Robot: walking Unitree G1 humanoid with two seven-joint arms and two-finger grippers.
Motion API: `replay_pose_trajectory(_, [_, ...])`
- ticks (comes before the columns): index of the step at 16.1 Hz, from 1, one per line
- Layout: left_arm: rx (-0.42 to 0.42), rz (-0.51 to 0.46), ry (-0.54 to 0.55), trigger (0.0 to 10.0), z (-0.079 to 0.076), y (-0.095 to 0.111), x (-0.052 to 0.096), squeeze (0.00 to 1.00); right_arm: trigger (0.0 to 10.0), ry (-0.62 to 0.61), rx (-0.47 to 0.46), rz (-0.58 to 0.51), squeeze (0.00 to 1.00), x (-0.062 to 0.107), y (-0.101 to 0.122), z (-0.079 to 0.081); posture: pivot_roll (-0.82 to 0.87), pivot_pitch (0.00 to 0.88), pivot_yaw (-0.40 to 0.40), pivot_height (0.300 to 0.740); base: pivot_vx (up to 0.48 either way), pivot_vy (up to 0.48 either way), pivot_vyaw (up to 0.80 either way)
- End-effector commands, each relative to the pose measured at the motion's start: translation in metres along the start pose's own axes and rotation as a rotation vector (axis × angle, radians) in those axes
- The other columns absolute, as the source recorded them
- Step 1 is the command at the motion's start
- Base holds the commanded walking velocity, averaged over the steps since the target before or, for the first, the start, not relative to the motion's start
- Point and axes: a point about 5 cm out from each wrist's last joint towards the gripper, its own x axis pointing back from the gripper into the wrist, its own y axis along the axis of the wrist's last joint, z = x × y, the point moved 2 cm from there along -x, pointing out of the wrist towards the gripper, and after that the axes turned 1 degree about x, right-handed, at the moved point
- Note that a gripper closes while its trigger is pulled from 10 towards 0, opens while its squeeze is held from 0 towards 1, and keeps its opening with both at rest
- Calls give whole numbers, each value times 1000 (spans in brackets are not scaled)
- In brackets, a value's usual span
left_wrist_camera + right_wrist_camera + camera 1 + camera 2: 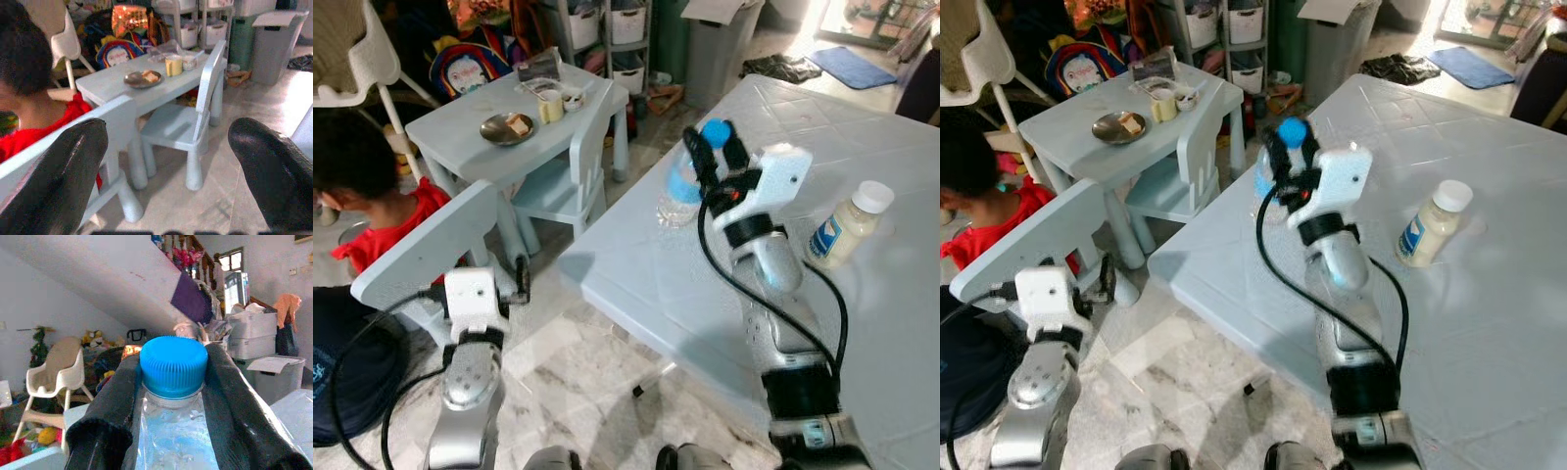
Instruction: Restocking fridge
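A clear water bottle with a blue cap leans tilted over the left edge of the big pale blue table. My right gripper is shut on the bottle's neck, just under the cap, with a black finger on each side. Whether the bottle's base rests on the table I cannot tell. A white bottle with a blue label and white cap stands further right on the table. My left gripper hangs low at the left, open and holding nothing.
A person in red sits at the left behind a small pale chair. A low children's table carries a plate and a cup, with another small chair beside it. Marble floor lies below.
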Motion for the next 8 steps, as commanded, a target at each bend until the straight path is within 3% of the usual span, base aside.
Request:
replay_pose_trajectory(1, [-16, -5, 19, 10000, 4, 0, -2, 0, 10000, -5, -7, 152, 0, 12, -29, 2, 5, 40, 37, 740, 0, 0, 0])
replay_pose_trajectory(2, [-40, -11, 30, 10000, 7, 0, -3, 0, 10000, 37, -18, 157, 0, 18, -27, 4, 3, 35, 35, 740, 0, 0, 0])
replay_pose_trajectory(4, [-56, -18, 77, 10000, 13, 1, -3, 0, 10000, 78, 21, 105, 0, 17, -16, 7, 3, 38, 29, 740, 0, 0, 800])
replay_pose_trajectory(8, [-47, -6, 90, 10000, 12, -1, -1, 0, 10000, 122, 45, 97, 0, 18, -13, 12, 3, 40, 25, 740, 0, 0, 800])
